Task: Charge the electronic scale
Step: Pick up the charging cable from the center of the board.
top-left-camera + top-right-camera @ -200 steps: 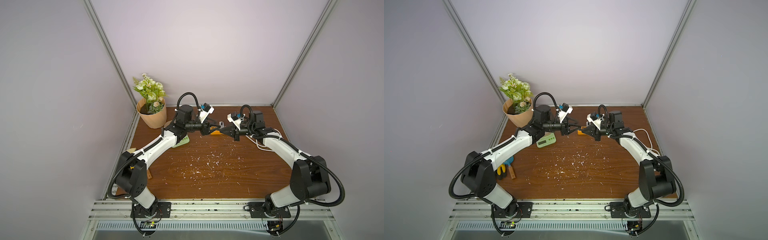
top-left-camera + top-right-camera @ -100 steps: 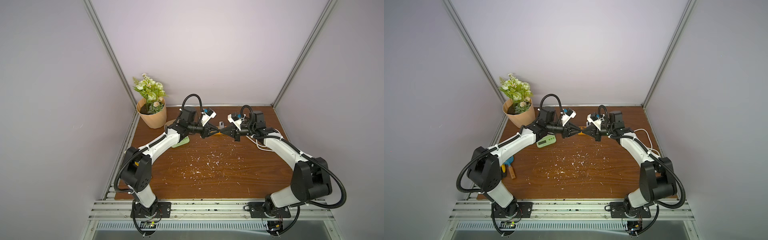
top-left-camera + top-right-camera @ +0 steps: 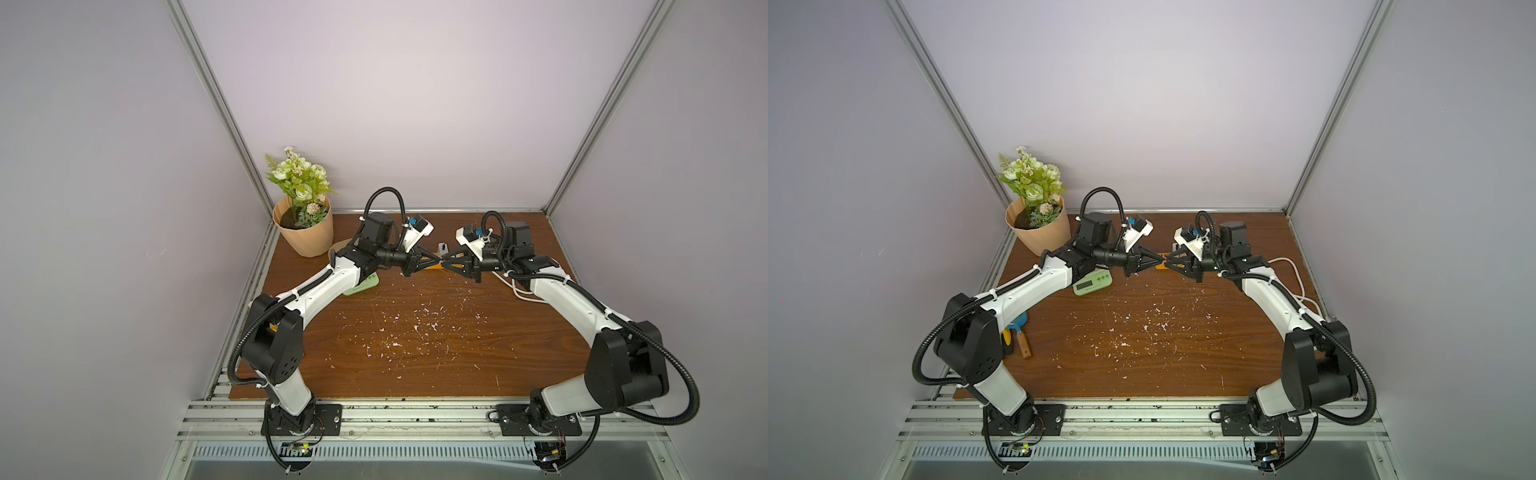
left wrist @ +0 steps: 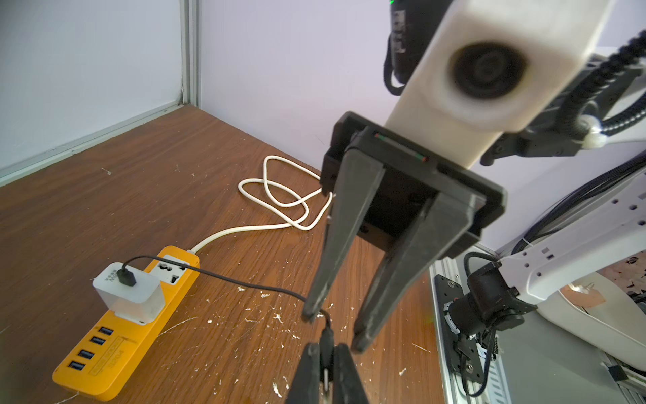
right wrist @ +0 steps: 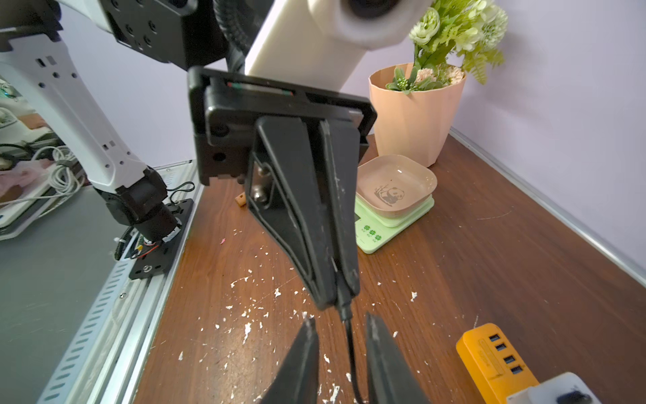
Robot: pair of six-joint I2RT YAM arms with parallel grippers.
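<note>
left gripper (image 5: 334,300) pinches cable (image 4: 244,281) plug | right gripper (image 4: 335,329) parted around it | risk: cable may tauten toward white charger, plug slips

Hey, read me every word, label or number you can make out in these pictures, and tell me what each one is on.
No text reads clearly.
white charger: short grey print on top, too blurred to read.
orange power strip: framed lettering beside its USB ports, too blurred.
electronic scale: green clover signs on its buttons, no words legible.
tray: a panda drawing, no words.
</note>
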